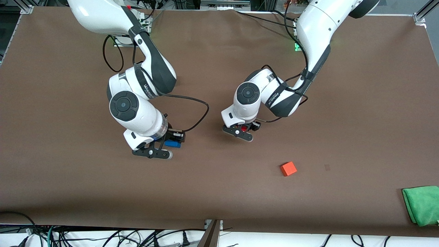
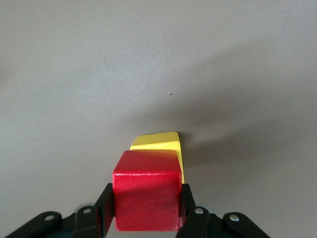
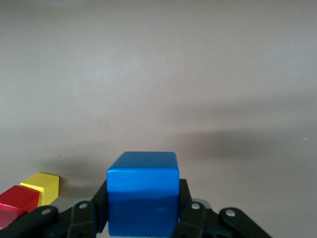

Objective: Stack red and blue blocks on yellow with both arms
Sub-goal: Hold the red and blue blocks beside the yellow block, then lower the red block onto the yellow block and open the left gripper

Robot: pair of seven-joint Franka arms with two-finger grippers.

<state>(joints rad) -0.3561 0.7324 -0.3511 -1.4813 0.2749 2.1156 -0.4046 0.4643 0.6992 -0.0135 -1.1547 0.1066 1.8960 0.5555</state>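
orange cube (image 1: 288, 168): on the brown surface (image 1: 219, 192), nearer the front camera than the left tool | green cloth (image 1: 422, 204): folded, at the surface's edge, left arm's end, well apart from both tools

Pale, unreadable lettering on each arm's dark forearm band (image 1: 150, 90) (too blurred) — nothing else.

I see the red cube (image 2: 146, 191) clamped between my left gripper's (image 2: 146, 214) fingers, overlapping the yellow cube (image 2: 161, 145) on the table. My right gripper (image 3: 143, 213) grips the blue cube (image 3: 142, 192), toward the right arm's end.
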